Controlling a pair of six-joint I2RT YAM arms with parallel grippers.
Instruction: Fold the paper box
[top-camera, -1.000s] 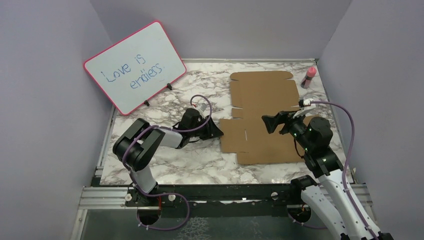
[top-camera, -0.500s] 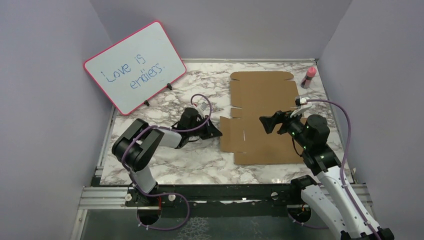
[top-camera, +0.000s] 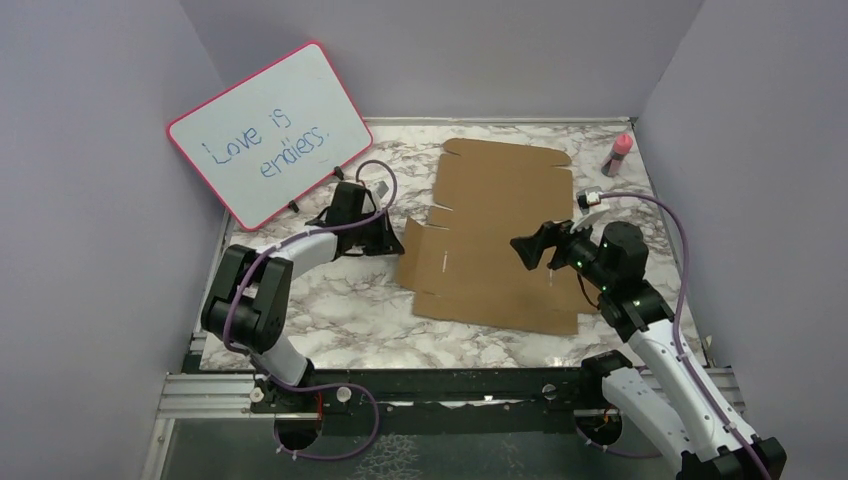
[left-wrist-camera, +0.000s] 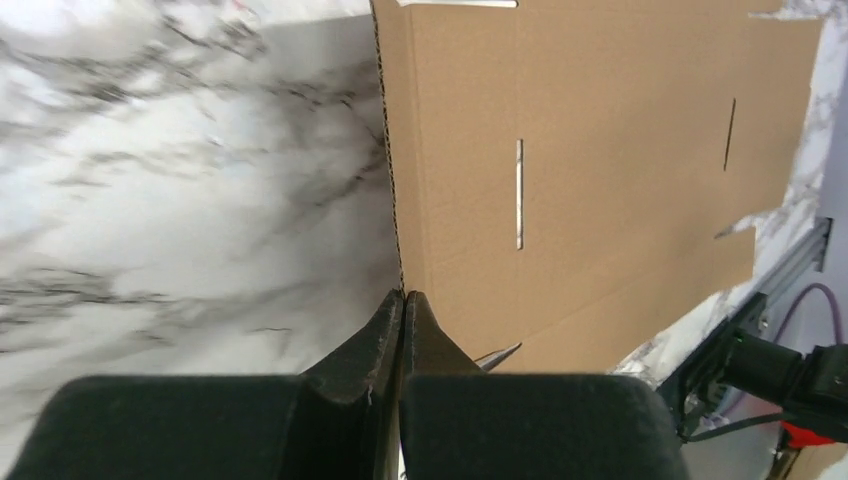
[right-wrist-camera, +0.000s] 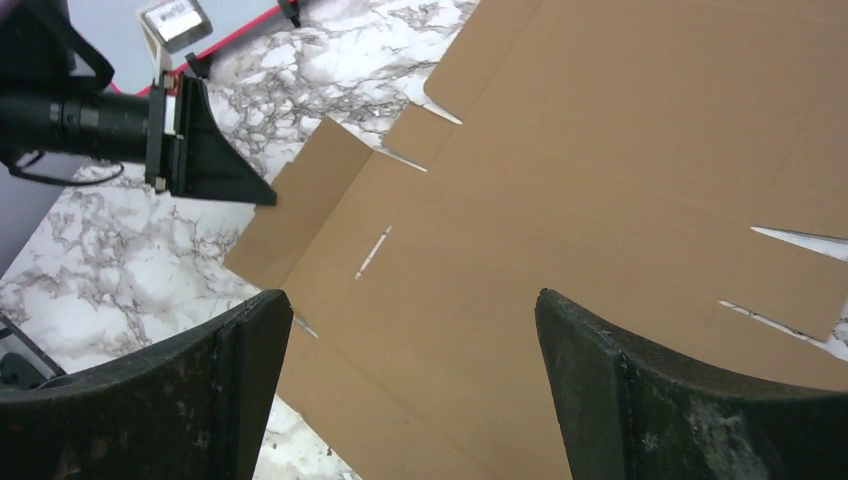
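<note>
Brown paper box (top-camera: 480, 200): left claw (left-wrist-camera: 402, 298) clamped on its edge; right claw (right-wrist-camera: 408, 300) wide apart.

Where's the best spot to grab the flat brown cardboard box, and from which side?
Probably the side flap, at its outer edge, coming in low from the left. The paper box lies almost flat on the table, so only thin edges can be pinched; the left gripper is shut on that edge.
</note>
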